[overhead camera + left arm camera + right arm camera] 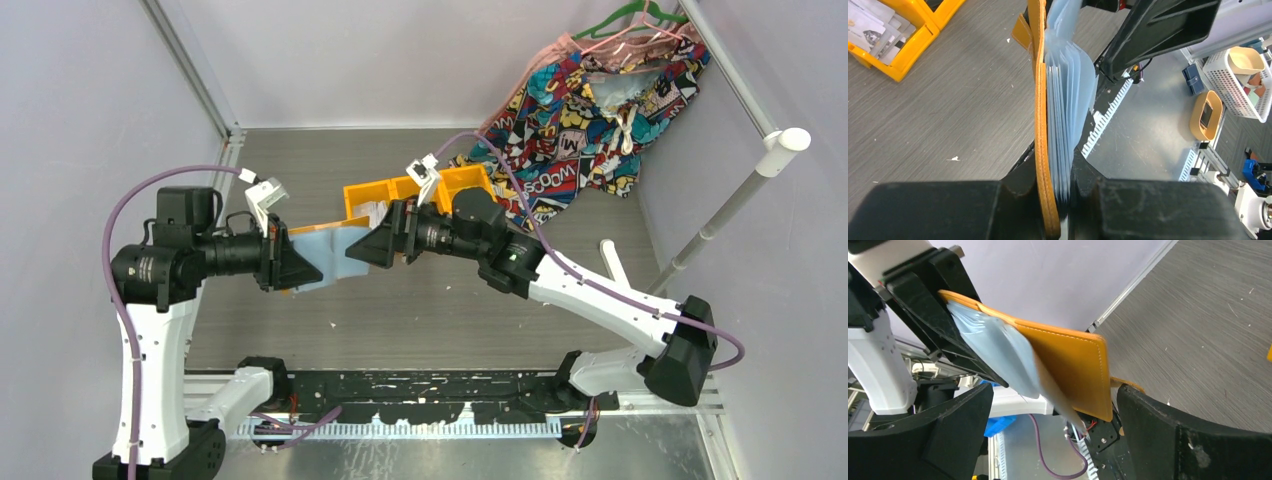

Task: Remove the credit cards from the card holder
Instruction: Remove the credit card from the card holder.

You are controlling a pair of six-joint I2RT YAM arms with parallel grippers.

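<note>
Card holder [325, 258] up off the grey table [420, 310], a little left of mid-scene, between the two grippers. Long axis left to right: one end pinched in the left gripper [290, 268], free end pointing right, toward the right gripper [372, 245]. Left fingers clamped tight on orange cover and pale blue pockets together. Right fingers [1188, 440] spread wide, one to each side of the free end, grasping nothing; whether either brushes the holder, cannot tell.

From above: only a narrow orange edge and a pale blue fan. Orange bin trays [415, 190] just beyond, on the far side. Patterned cloth [590, 110] on hangers at the far right.

From the left wrist: holder edge-on, running straight away from the fingers. Orange cover on one side, stacked blue pockets [1065, 100] bowing out on the other, small orange tab [1020, 32] near the free end. Also a corner of the bin trays with pale flat pieces [870, 25] inside; cards or paper, cannot tell.

From the right wrist: broad orange face of the cover, stitched along its edge, tilted, with the blue pockets blurred and peeling away from it. Contents of the pockets: cannot tell.
</note>
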